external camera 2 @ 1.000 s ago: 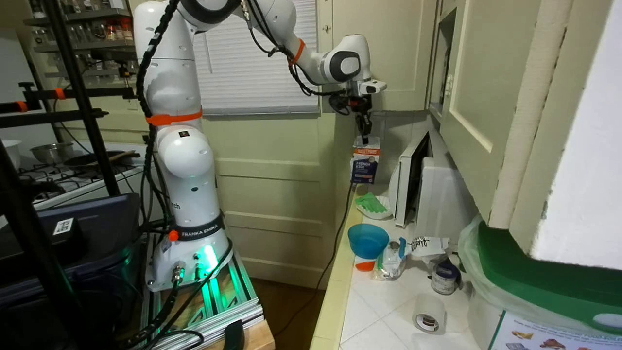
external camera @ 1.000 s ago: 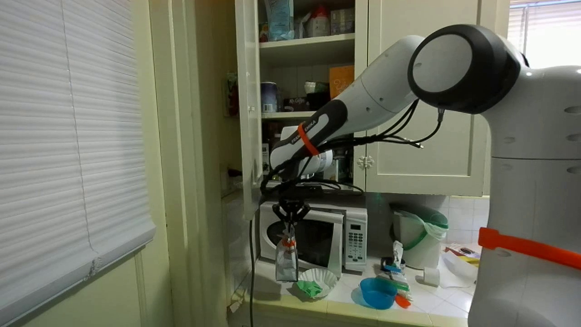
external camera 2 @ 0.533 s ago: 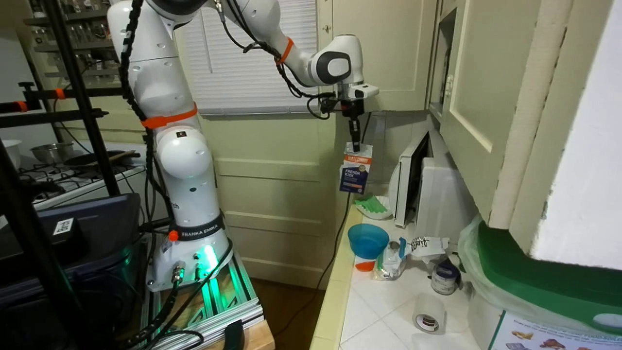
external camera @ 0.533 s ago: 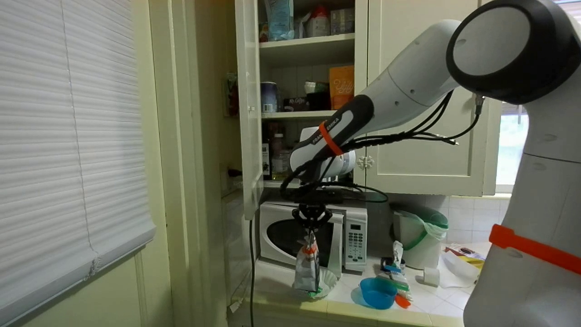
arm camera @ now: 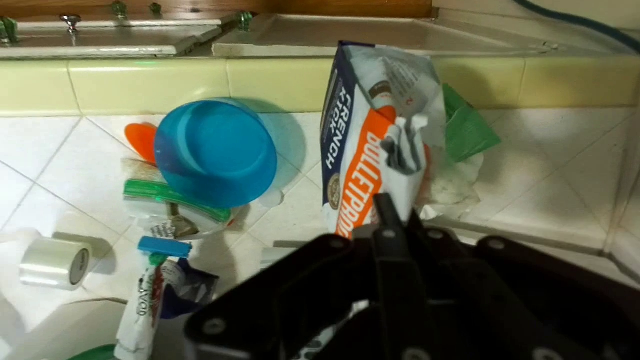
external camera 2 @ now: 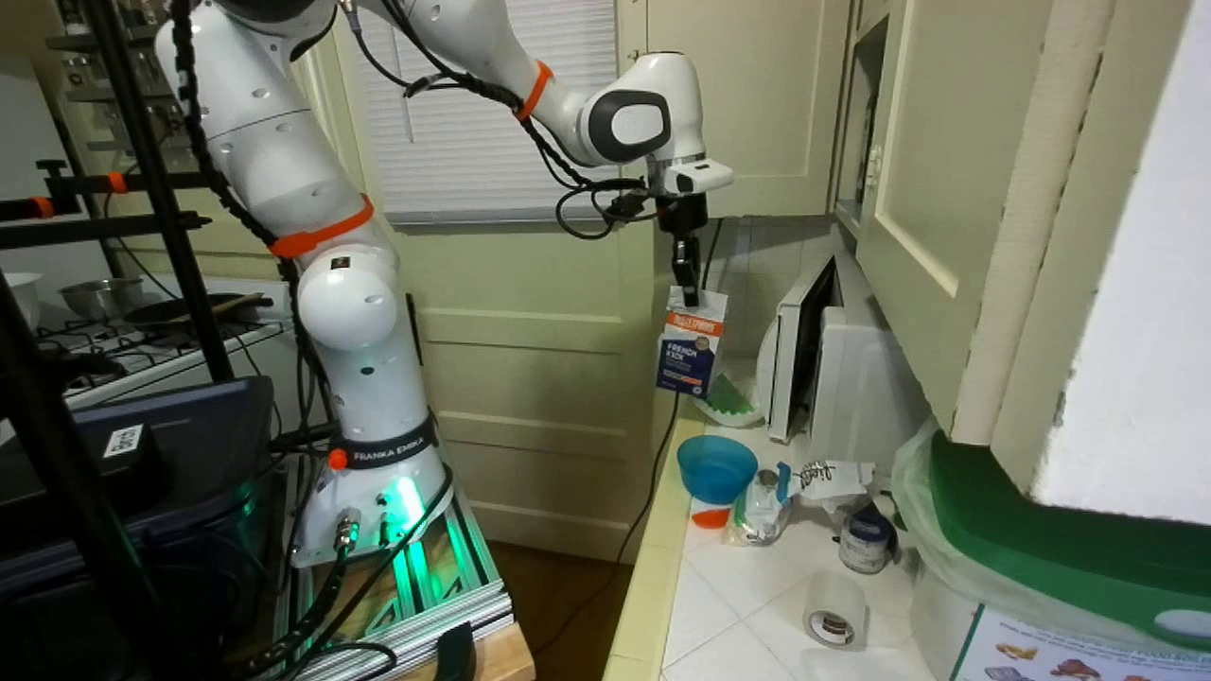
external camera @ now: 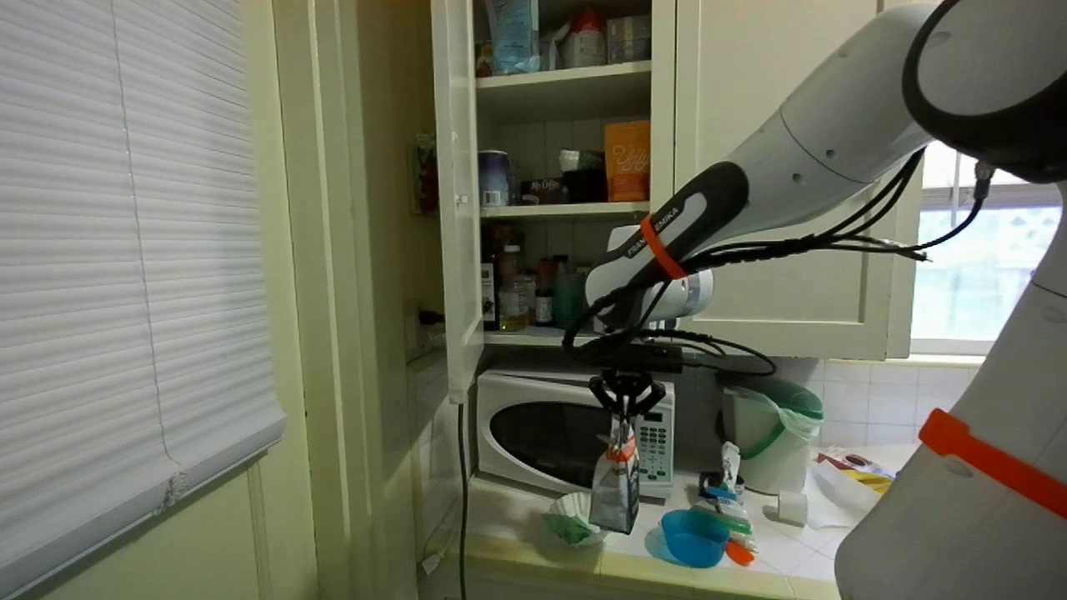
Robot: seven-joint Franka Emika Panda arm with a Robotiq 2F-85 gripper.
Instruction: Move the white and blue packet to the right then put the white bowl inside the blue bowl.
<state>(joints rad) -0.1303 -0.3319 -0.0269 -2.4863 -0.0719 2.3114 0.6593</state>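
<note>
Note the white and blue packet shifted since the earlier frame, along with the gripper, in an exterior view from the dark window of the microwave towards its keypad. Find the gripper clamped on the folded top of the packet. Find the packet hanging above the counter, slightly tilted. Read "FRENCH KICK" on its blue panel in the wrist view. Record the blue bowl upright near the front edge of the counter, just beside an orange item. Record the white bowl apart from the blue bowl, holding a green piece and partly hidden by the packet. List a clear bag with a green strip, then a pale roll on its side. Enter the microwave behind the white bowl, then a white bin with a green lid. Enter last, above the microwave, an open cabinet with stocked shelves.
</note>
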